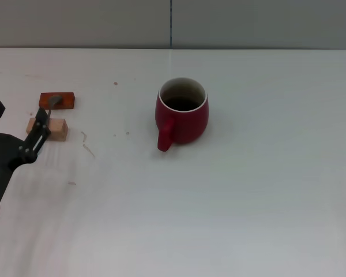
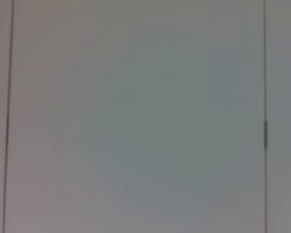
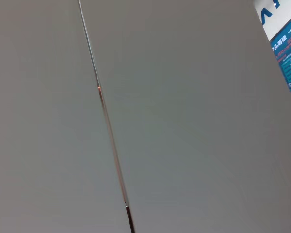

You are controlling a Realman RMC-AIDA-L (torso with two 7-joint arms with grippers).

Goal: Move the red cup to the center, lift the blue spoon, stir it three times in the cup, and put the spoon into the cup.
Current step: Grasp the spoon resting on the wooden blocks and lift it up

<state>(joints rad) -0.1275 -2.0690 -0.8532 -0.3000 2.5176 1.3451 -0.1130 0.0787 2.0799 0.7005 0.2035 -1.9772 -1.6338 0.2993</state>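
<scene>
A: Jaws on the left gripper (image 1: 18, 120) stand parted and grasp nothing, at the table's nine o'clock edge in the head view.

B: And the right gripper?

A: Not in view; both wrist views show blank wall, the right one also part of a poster.

B: Where is the blue spoon?

A: The small slim blue spoon with the grey metal bowl (image 1: 52, 107) lies across two blocks, its bowl on the orange-red wooden block (image 1: 57, 100), its handle over the tan wooden block (image 1: 47, 128), mostly hidden behind the nearer finger. The rounded dark-red ceramic mug (image 1: 182, 115) stands upright well apart at three o'clock from it, near the middle of the white table (image 1: 230, 202), handle toward six o'clock.

B: So the cup looks placed; lifting the spoon is in hand?

A: Likely. A good grasp would straddle the raised handle between the blocks and close squarely without nudging either block.
</scene>
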